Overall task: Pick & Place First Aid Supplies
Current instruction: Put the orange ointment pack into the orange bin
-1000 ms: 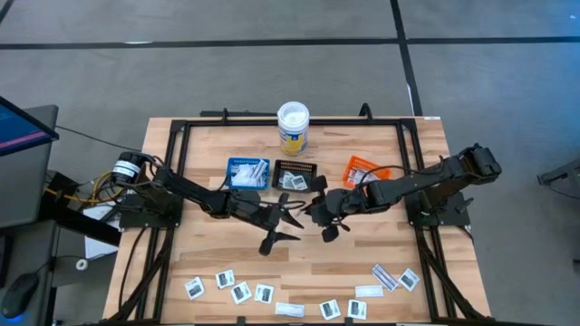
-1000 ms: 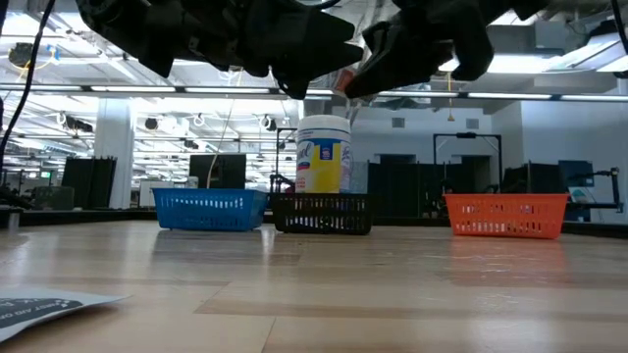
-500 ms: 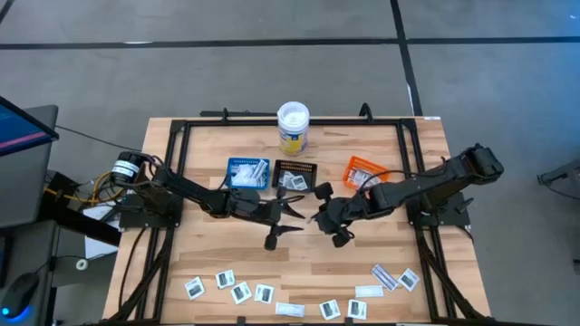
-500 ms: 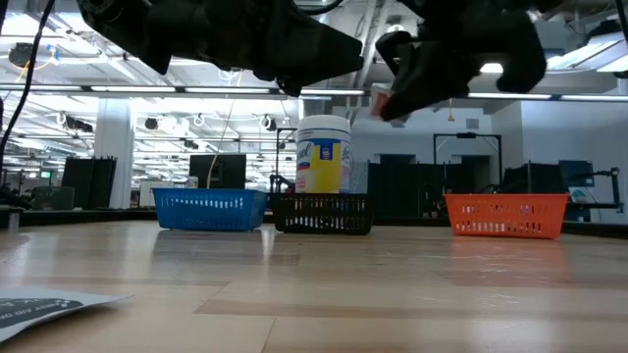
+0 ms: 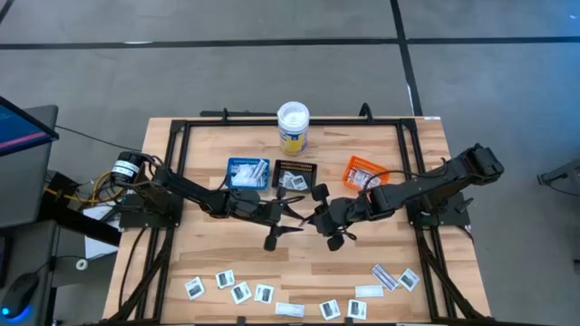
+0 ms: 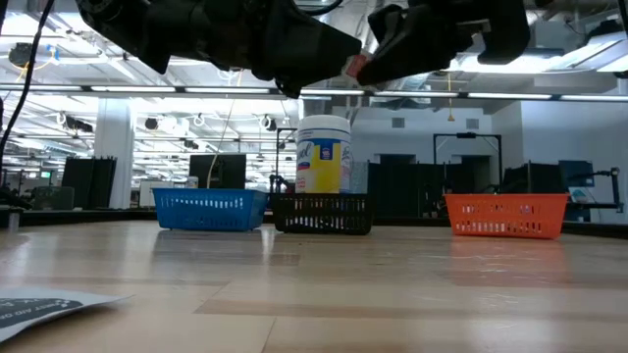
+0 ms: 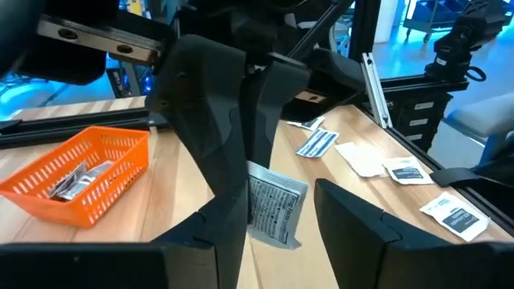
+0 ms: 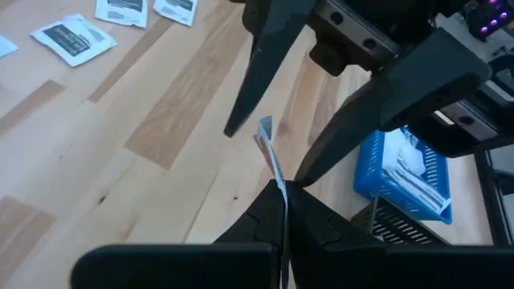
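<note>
Right pincer (image 8: pixel 283 210) clamped on packet (image 8: pixel 269 152) mid-table; left pincer (image 8: pixel 269 152) wide, fingers flanking it

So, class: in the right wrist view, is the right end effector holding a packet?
Yes, the right end effector pinches a thin packet edge-on.

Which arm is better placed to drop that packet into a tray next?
Right: the right gripper is shut on the packet, near the orange tray. The left gripper is open around it.
</note>
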{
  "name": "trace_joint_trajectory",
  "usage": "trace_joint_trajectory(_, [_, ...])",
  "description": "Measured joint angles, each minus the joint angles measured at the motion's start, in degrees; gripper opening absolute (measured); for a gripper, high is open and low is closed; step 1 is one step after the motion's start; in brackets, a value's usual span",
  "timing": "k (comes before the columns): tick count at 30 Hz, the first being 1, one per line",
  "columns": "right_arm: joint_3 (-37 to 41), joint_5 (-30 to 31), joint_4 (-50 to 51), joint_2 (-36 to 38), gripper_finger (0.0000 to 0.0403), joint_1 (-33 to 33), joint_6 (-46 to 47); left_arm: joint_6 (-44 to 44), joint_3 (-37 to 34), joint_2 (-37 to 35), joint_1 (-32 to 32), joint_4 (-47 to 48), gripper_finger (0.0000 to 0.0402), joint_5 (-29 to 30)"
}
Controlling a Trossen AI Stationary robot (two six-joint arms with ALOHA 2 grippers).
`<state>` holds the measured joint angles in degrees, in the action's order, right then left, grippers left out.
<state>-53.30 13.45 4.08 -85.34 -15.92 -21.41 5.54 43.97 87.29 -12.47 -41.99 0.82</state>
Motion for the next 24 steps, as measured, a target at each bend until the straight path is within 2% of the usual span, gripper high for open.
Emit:
trace_joint_trajectory(10, [0.0,3.5,-0.3,0.0,0.0001,1.4,2.4,0.0,0.0,0.0,0.0,0.2,0.0140,-1.7])
trace_joint_trajectory(24, [0.0,3.7,0.7,1.5,0.0001,1.4,4.9,0.0,0.0,0.0,0.0,0.6,0.0124,-1.4])
